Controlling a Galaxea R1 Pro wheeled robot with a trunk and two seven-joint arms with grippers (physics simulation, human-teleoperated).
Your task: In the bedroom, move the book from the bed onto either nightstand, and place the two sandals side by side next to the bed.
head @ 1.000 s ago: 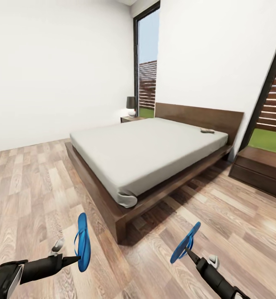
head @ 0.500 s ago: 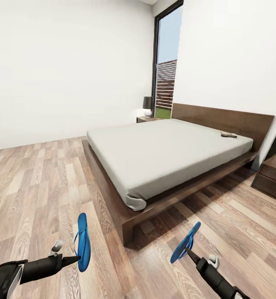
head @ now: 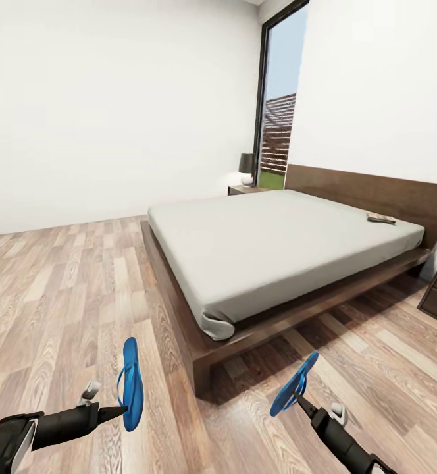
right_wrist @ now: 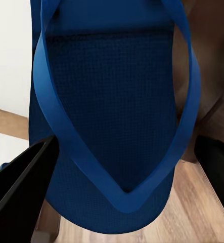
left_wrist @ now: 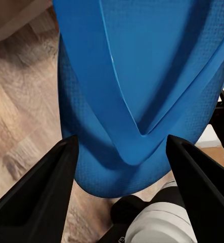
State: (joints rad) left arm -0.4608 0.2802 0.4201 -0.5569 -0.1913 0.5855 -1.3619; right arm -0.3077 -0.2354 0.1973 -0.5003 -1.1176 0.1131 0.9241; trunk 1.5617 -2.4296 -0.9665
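1. My view has swung left since a second ago: the bed (head: pixel 278 243) sits further right in view, so I judge I'm turning toward its near side to set the sandals down.
2. The book (head: pixel 380 218) lies on the mattress by the headboard, well apart from both claws.
3. My left gripper (head: pixel 118 411) is clamped on one sandal (head: pixel 131 384), held upright.
4. My right gripper (head: pixel 299 399) pinches the other sandal (head: pixel 294 384).
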